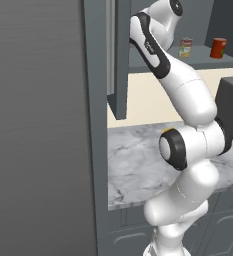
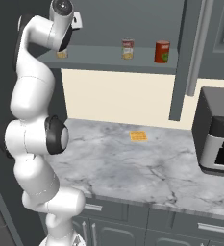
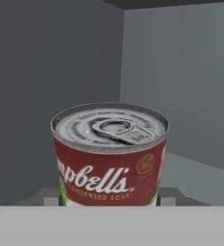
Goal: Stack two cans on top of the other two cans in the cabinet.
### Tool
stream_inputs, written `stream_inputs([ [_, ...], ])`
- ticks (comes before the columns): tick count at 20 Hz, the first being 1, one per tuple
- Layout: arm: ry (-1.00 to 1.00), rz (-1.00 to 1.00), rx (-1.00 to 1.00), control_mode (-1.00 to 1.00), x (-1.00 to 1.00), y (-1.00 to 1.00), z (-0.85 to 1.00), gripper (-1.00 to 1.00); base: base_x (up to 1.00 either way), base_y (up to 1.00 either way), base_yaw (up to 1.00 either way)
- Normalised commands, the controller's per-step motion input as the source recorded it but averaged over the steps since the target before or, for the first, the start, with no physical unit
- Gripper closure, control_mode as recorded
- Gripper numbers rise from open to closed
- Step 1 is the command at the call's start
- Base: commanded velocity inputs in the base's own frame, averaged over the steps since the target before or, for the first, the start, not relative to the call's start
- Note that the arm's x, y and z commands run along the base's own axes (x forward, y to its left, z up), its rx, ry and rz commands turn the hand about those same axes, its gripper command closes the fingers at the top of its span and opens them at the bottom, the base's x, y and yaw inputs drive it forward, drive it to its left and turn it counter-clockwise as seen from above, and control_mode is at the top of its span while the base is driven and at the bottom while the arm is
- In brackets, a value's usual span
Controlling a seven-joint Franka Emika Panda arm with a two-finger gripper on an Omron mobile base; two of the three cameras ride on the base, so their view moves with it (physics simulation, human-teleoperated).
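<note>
- The arm rises from the base, folds at the elbow over the table (image 2: 147,163), and reaches up and into the cabinet (image 2: 108,19), its wrist at shelf height at the shelf's left end.
- Fingers (image 3: 108,199): closed on a soup can (image 3: 109,153). In the hand view the can sits upright right between the tips, pull-tab lid up, red label facing the camera. A dark tip (image 3: 61,198) shows at the can's 8 o'clock edge.
- In the right base view, the yellowish bottom of that held can shows just under the wrist, at the shelf (image 2: 132,62) surface; I cannot tell whether it touches the shelf or hangs just above it.
- On the shelf, a second soup can (image 2: 128,49) stands upright near the middle, with a plain red can (image 2: 162,52) just beside it at its 3 o'clock; the two are apart, not touching.
- In the left base view the same pair shows past the forearm, the soup can (image 1: 186,47) left of the red can (image 1: 218,48).
- The cabinet door (image 2: 184,57) hangs open at the shelf's right end, edge-on.
- On the table: a small orange square (image 2: 138,136) near the wall, and a dark appliance (image 2: 217,129) at 3 o'clock.
- A tall grey panel (image 1: 38,125) stands at 9 o'clock of the arm in the left base view.
</note>
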Motion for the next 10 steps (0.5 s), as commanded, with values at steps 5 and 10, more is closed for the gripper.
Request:
stream_inputs([
  [5,0.00,0.00,0.00,-1.00,0.00,0.00,-0.15,-1.00,0.00,0.00,0.00],
  [10,-0.01,0.00,0.00,-1.00,-0.01,0.00,-0.10,-1.00,0.00,0.00,0.00],
])
